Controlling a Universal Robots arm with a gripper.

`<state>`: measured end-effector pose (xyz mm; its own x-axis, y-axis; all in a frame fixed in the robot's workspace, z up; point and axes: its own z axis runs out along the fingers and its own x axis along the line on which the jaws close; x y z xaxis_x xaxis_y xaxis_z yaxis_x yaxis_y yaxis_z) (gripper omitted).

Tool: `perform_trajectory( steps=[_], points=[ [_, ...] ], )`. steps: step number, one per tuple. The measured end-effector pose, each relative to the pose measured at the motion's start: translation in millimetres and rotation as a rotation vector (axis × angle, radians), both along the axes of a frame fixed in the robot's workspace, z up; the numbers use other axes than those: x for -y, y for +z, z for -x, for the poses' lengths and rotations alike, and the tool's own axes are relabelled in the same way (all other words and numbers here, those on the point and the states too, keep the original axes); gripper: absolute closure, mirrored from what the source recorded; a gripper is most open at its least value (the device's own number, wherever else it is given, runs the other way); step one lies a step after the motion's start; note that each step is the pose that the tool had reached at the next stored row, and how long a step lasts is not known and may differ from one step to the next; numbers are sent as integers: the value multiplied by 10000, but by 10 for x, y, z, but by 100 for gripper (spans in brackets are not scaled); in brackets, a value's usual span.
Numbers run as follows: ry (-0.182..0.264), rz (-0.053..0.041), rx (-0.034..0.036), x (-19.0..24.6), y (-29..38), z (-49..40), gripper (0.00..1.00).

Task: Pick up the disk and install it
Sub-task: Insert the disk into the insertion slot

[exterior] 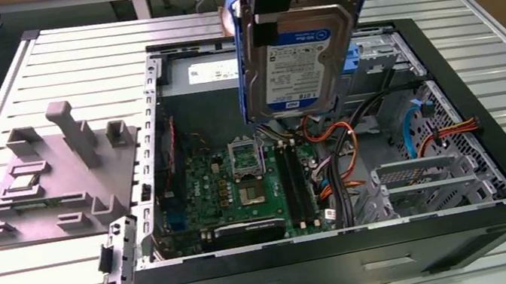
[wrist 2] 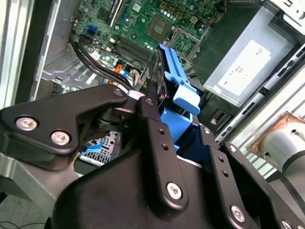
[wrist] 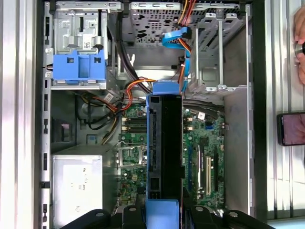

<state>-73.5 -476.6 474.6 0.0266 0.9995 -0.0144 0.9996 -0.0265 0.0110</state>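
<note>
The disk point(exterior: 299, 58), a silver hard drive with a white-and-blue label in a blue plastic carrier, hangs upright above the open computer case point(exterior: 498, 149). My gripper point(exterior: 274, 5) is shut on its upper end from above. In the second wrist view the black fingers point(wrist 2: 151, 124) clamp the blue carrier point(wrist 2: 178, 95) from both sides, with the motherboard below. In the first wrist view the disk point(wrist: 164, 157) is seen edge-on over the middle of the case, held by the gripper point(wrist: 164, 217).
Inside the case are the motherboard point(exterior: 239, 182), a grey power supply point(wrist: 76, 188), orange and black cables point(wrist: 138, 88), a drive cage with a blue bracket point(wrist: 78, 69) and metal bays point(exterior: 422, 180). A grey fixture point(exterior: 56, 181) sits at the exterior view's left. A hand point(wrist: 300, 28) and a phone point(wrist: 290, 129) lie outside the case.
</note>
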Motion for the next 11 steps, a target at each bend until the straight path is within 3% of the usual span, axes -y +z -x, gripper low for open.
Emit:
perform_trajectory(
  steps=[5,11],
  points=[
    [1,1,0,108,0,0,64],
    [0,0,0,125,0,0,64]
  ],
)
